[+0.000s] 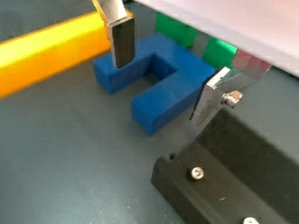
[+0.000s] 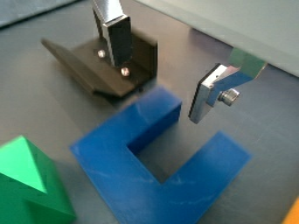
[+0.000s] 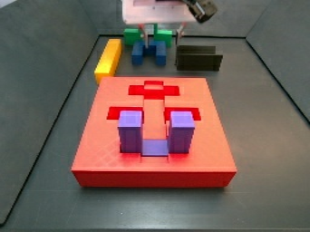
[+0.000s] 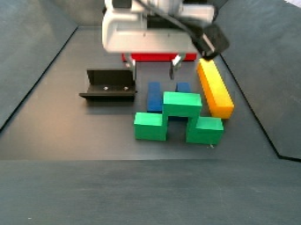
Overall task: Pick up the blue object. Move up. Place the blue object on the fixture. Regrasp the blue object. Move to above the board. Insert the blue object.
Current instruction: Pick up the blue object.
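While the blue object (image 1: 146, 87) — a smooth plastic U — lies flat, the gripper (image 1: 163, 68) hangs spread over one arm, empty.

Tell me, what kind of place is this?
Probably a robot test bench: dark walled floor, the gripper open over the blue object, a red board, and the fixture.

Dark blue object (image 1: 149, 83); red board (image 3: 154, 136); black fixture (image 2: 103, 66); silver pincer (image 1: 163, 70), open, over blue object.
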{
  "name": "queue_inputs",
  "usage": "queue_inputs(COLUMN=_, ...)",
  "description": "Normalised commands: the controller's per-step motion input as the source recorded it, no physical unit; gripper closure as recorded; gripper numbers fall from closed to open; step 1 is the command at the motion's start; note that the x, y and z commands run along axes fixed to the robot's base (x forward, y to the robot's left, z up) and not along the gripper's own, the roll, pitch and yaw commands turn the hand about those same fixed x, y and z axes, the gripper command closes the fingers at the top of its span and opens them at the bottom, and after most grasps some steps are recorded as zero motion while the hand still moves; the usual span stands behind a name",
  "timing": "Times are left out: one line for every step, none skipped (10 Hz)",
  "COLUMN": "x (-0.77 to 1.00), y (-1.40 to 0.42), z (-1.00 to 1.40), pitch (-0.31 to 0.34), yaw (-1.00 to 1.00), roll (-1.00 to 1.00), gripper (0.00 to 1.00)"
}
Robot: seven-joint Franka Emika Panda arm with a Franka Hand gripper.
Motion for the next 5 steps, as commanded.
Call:
queue_inputs(x=0.0, y=0.0, z=-0.39, pitch=-0.059, yaw=0.0, roll=0.0, gripper=0.0)
queue_inputs(x=0.0, y=0.01, z=-0.34, pitch=-0.059, yaw=0.0, roll=0.0, gripper=0.0)
queue_inputs(x=0.0, y=0.01, z=-0.33, pitch=-0.059, yaw=0.0, roll=0.0, gripper=0.0)
queue_inputs(x=0.0, y=0.05, z=-0.22, pitch=-0.04, yaw=0.0, roll=0.0, gripper=0.0)
queue_inputs(x=0.0, y=0.05, z=-0.16, pitch=-0.027, yaw=0.0, roll=0.0, gripper=0.0)
